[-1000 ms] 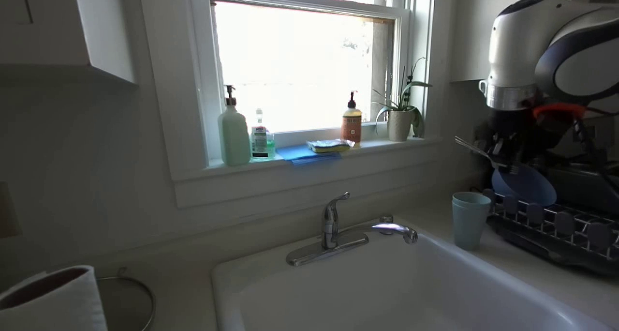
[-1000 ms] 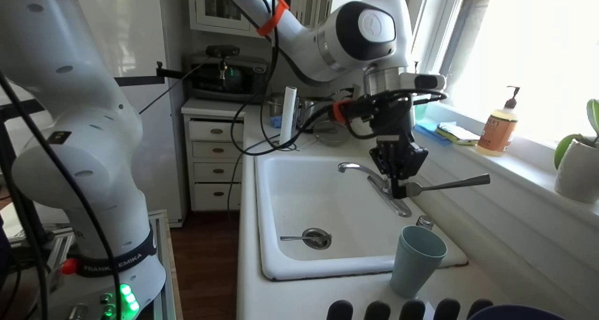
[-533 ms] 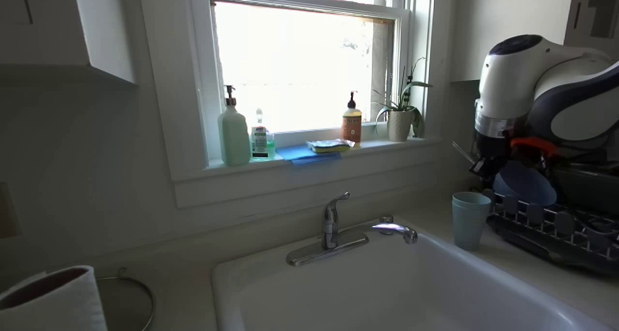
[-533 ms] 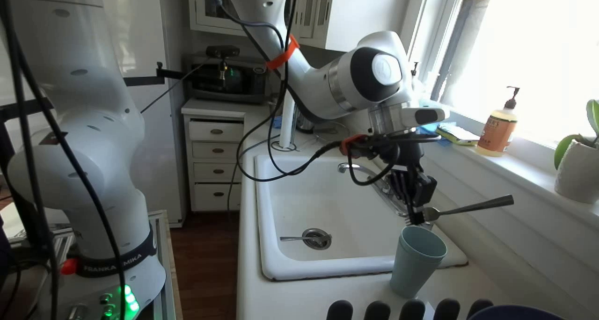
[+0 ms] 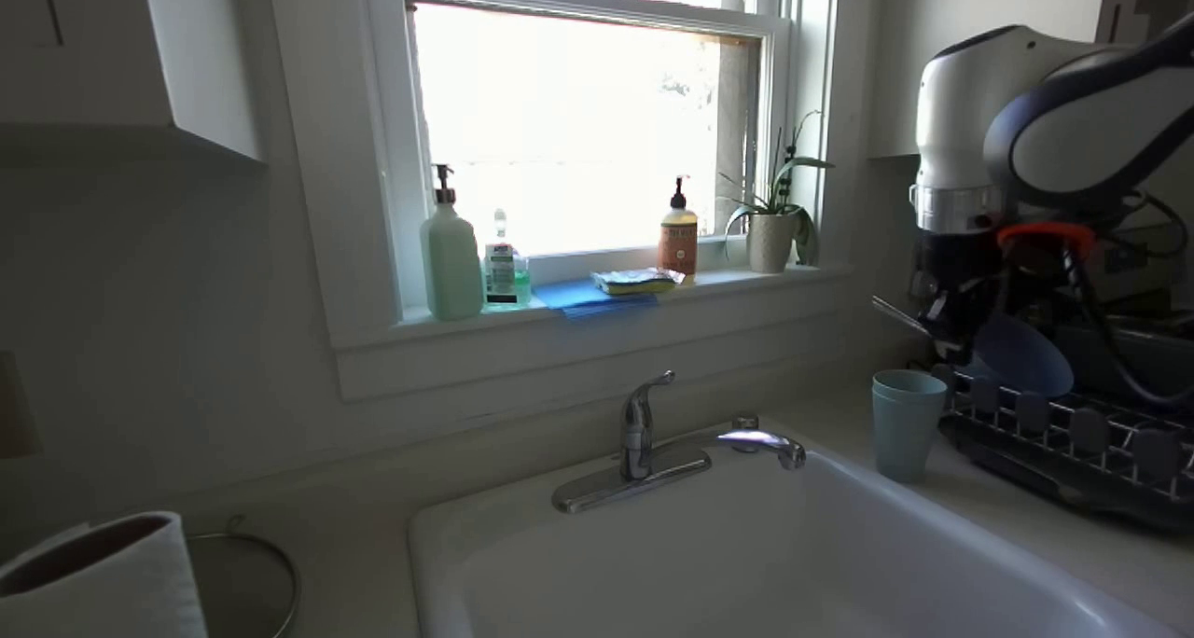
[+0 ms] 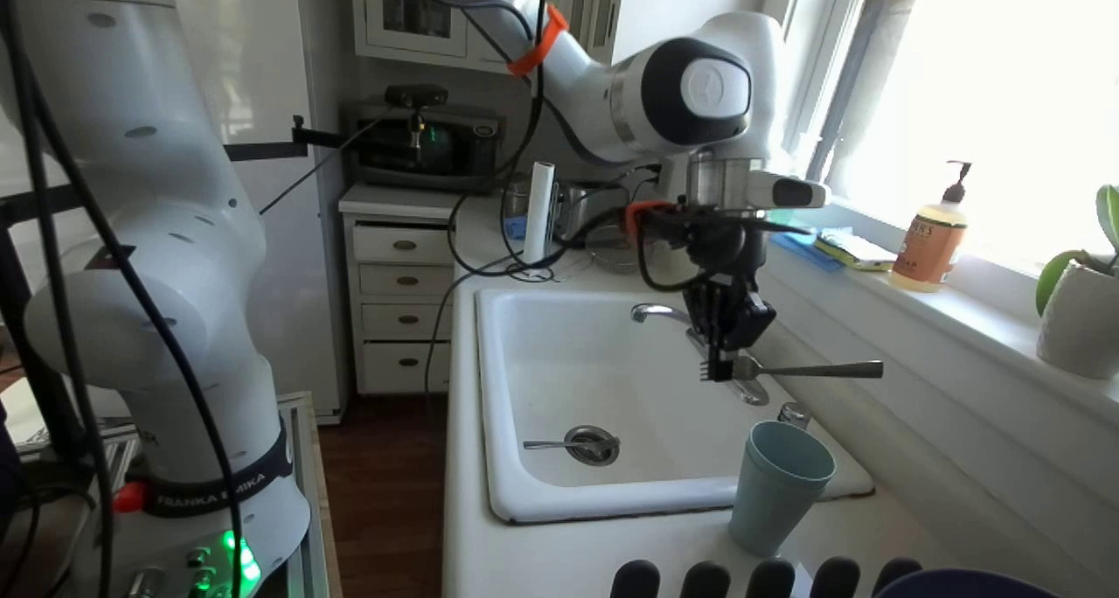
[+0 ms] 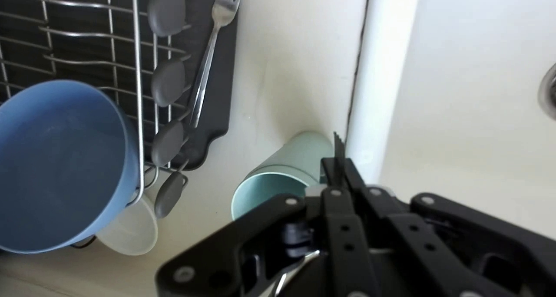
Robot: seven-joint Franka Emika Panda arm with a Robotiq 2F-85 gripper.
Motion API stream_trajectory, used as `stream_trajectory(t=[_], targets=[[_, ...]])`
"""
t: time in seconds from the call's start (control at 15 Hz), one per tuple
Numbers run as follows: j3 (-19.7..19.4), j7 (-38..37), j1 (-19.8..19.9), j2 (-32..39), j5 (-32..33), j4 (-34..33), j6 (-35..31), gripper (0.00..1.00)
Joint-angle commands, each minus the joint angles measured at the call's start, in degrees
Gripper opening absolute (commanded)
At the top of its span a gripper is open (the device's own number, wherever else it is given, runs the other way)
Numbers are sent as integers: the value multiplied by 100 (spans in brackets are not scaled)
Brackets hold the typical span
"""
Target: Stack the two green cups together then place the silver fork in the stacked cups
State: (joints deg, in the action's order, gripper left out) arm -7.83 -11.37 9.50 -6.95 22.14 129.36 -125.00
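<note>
Silver fork point(image 6: 800, 372), pinched between black fingertips point(image 6: 720, 370), tines point(image 6: 705, 372) just beyond

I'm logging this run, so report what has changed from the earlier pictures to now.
The gripper dipped, then rose partway and shifted left in an exterior view, keeping its hold on the silver fork. The fork's handle, tilted up earlier, now looks roughly level there. The stacked green cups and the faucet stayed put.
</note>
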Motion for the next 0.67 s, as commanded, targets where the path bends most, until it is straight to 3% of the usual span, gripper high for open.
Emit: stream_trajectory(t=[0.0,0.27,0.6], targets=[[-13,946,-106,-11,-893,-668,1436,1],[-110,1297,-62,363,-1445,-1434,2735,1],[-256,1554,32,926,-1908,-2002,3362,1]])
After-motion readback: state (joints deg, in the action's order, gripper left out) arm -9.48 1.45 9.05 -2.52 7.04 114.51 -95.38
